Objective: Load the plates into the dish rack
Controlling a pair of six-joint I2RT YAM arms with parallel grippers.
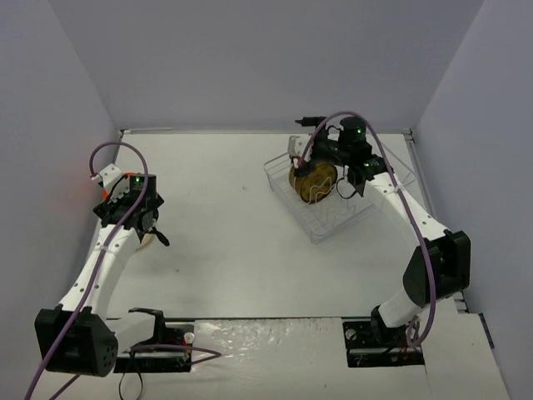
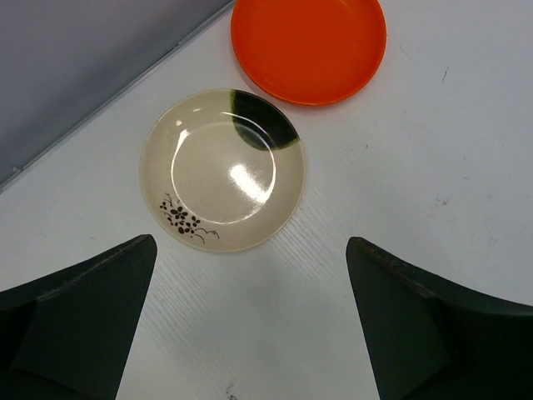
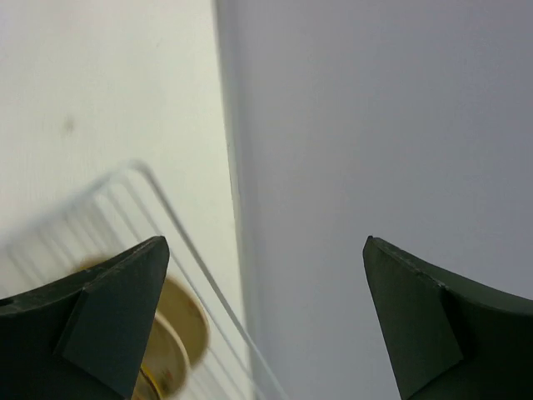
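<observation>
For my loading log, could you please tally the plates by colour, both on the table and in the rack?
Cream plate: 1
Orange plate: 1
Brown plates: 2
Total: 4
</observation>
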